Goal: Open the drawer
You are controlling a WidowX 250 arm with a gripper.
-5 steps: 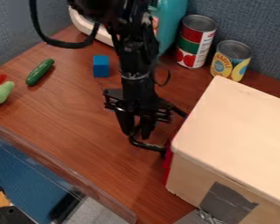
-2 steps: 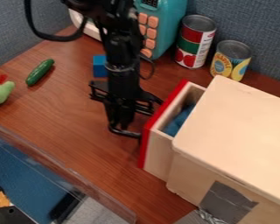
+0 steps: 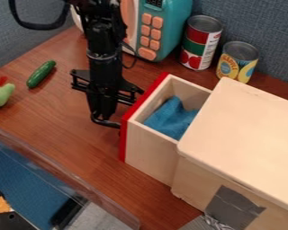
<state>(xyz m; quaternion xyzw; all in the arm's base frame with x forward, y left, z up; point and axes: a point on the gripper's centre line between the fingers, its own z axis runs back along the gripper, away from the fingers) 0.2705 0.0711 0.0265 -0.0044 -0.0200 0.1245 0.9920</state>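
Note:
The gripper hangs down at the left of the drawer, its tips at the dark handle on the red front. The drawer, pale wood with a red front panel, stands pulled well out of the left side of the wooden box. A blue cloth lies inside it. Whether the fingers are closed around the handle cannot be made out.
A teal toy microwave and two cans, one red and green, one yellow, stand at the back. A cucumber and a green toy lie at left. A clear-walled edge runs along the front left.
The gripper has moved left, and the drawer has slid out of the box with it. The blue cloth inside has come into sight, and the arm now covers the blue block.

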